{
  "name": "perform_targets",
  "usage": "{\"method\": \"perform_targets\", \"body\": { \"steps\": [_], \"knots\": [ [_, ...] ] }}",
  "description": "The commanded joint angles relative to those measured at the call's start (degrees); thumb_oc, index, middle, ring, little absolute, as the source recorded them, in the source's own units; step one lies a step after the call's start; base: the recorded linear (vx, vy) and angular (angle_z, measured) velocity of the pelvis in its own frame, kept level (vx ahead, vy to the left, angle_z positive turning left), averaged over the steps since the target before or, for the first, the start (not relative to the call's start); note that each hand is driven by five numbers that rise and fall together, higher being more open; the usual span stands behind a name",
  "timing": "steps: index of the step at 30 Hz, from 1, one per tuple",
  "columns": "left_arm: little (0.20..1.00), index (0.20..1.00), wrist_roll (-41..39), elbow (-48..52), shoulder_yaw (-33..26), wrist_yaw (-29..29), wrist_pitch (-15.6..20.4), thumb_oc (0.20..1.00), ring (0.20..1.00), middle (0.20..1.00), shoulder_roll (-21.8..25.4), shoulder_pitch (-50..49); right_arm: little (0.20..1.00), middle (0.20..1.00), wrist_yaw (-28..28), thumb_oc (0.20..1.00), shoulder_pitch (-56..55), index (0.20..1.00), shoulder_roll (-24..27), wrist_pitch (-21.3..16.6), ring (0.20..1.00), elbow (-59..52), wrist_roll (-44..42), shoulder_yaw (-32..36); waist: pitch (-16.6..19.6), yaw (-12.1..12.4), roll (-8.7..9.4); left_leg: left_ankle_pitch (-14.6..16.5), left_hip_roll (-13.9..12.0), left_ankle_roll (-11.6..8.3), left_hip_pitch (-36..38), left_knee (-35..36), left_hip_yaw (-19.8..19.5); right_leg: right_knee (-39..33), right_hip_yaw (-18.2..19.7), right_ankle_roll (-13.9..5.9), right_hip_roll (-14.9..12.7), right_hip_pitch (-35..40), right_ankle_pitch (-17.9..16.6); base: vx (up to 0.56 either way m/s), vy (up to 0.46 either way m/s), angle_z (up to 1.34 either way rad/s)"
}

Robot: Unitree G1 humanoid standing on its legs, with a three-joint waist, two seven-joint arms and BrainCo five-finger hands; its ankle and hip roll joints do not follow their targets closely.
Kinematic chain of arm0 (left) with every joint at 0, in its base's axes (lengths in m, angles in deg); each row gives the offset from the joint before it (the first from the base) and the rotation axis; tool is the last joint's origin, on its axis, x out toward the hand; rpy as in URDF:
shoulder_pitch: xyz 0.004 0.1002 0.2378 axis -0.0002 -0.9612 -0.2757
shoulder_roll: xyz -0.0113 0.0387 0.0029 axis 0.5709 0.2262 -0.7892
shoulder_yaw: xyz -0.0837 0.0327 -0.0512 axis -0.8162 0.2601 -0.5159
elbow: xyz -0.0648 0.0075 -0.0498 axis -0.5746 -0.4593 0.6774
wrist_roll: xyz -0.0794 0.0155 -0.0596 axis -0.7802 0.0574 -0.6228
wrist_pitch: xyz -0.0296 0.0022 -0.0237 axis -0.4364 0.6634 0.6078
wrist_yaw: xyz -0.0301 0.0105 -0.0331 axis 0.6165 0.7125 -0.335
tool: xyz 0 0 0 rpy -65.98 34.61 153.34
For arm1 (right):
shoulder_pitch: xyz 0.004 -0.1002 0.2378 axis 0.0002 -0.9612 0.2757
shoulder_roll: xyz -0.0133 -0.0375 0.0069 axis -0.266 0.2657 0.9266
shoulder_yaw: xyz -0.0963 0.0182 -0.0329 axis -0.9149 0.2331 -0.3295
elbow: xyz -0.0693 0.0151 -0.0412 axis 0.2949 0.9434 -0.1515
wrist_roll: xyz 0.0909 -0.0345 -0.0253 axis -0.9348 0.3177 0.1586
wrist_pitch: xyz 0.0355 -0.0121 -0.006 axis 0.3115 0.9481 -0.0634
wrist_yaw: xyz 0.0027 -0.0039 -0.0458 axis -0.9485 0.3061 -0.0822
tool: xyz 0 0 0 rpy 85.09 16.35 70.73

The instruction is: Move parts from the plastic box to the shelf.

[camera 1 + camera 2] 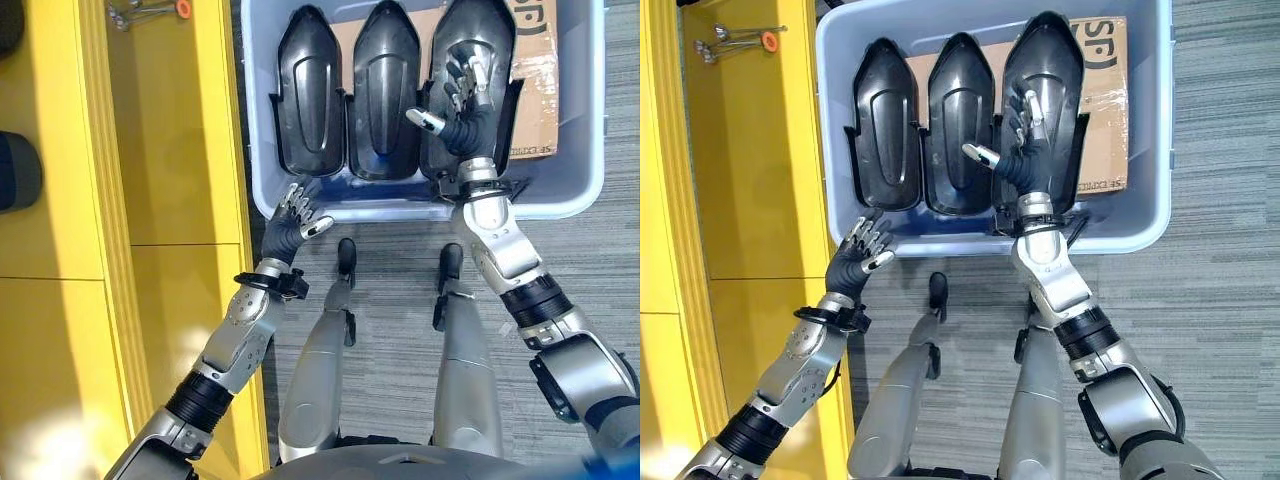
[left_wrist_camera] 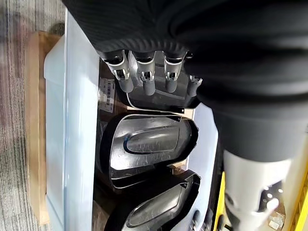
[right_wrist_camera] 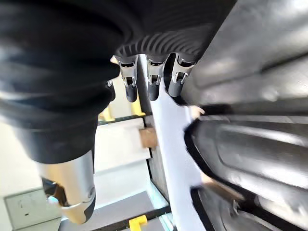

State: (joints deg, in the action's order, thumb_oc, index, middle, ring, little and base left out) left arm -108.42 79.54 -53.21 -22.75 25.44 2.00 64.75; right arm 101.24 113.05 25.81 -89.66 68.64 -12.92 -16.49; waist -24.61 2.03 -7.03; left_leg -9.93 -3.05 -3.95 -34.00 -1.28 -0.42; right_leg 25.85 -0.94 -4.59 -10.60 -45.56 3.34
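Three black parts (image 1: 380,90) stand in the plastic box (image 1: 560,200); the right robot hand (image 1: 465,85), fingers apart, reaches the rightmost part (image 1: 1045,70), next needing a firm grasp. The left robot hand (image 1: 295,215) hangs open near the yellow shelf (image 1: 170,130).

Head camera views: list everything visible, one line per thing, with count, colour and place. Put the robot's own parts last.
Plastic box: one, pale blue, on a cardboard box ahead of the robot.
Parts: three, black, moulded shells side by side in the box, at left, middle and right.
Cardboard: two, brown, one flat in the box under the parts, one under the box.
Shelf: one, yellow, on the robot's left.
Tools: a few, metal, one with an orange part, on the shelf's far end.
Left hand: fingers relaxed, at the box's near rim, holding nothing.
Right hand: open, over the right part.
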Motion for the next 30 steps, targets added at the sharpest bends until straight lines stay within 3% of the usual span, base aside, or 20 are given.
{"method": "perform_targets", "body": {
  "steps": [1, 7, 11, 17, 30],
  "knots": [
    [1.0, 1.0, 0.6, 5.3, -1.3, -1.5, 3.1, 1.0, 1.0, 1.0, 2.8, -1.5, 1.0, 1.0, 3.3, 1.0, -0.8, 1.0, -0.3, -5.1, 1.0, -9.4, 7.9, 2.9, 0.3, 0.6, 2.19, 7.1, -2.4, -0.98, 1.4, -4.9, -3.4, -10.2, 0.1, -2.86, -2.1, 3.6, -7.4, 0.0, 0.0, 0.0],
    [1.0, 1.0, 1.0, 7.3, -1.9, -2.9, 3.2, 1.0, 1.0, 1.0, 3.6, -2.6, 1.0, 1.0, 5.8, 1.0, -6.0, 1.0, 0.2, -7.2, 1.0, -21.9, 11.2, 4.8, 0.2, -1.0, 3.15, 7.4, -2.9, -1.13, 1.7, -4.8, -3.0, -10.5, 0.4, -3.04, -1.6, 3.8, -7.5, 0.01, -0.006, -0.05],
    [1.0, 1.0, 1.5, 8.2, -2.1, -3.7, 3.6, 1.0, 1.0, 1.0, 4.2, -3.3, 1.0, 1.0, 10.0, 1.0, -7.6, 1.0, 0.6, -6.5, 1.0, -24.1, 16.6, 6.0, 0.2, -1.4, 3.25, 7.4, -3.1, -1.19, 1.9, -4.6, -2.9, -10.6, 0.5, -3.09, -1.3, 3.8, -7.5, 0.0, -0.006, -0.1],
    [1.0, 1.0, 2.1, 9.2, -1.9, -4.5, 4.8, 1.0, 1.0, 1.0, 4.6, -3.8, 1.0, 1.0, 16.9, 1.0, -7.0, 1.0, 2.6, -2.9, 1.0, -20.9, 27.0, 6.7, 0.0, -1.5, 2.95, 7.5, -3.3, -1.15, 2.1, -4.3, -2.8, -10.7, 0.7, -3.13, -1.2, 3.8, -7.4, 0.0, -0.001, -0.01],
    [1.0, 1.0, 2.1, 7.9, -0.8, -4.3, 5.6, 1.0, 1.0, 1.0, 4.4, -2.5, 1.0, 1.0, 21.1, 1.0, -4.2, 1.0, 3.6, 0.8, 1.0, -6.8, 28.9, 8.7, -0.3, -1.3, 2.12, 7.7, -3.0, -1.21, 0.9, -5.2, -2.8, -10.2, 1.2, -3.11, -1.1, 2.8, -7.3, 0.0, 0.0, 0.0]
  ]
}}
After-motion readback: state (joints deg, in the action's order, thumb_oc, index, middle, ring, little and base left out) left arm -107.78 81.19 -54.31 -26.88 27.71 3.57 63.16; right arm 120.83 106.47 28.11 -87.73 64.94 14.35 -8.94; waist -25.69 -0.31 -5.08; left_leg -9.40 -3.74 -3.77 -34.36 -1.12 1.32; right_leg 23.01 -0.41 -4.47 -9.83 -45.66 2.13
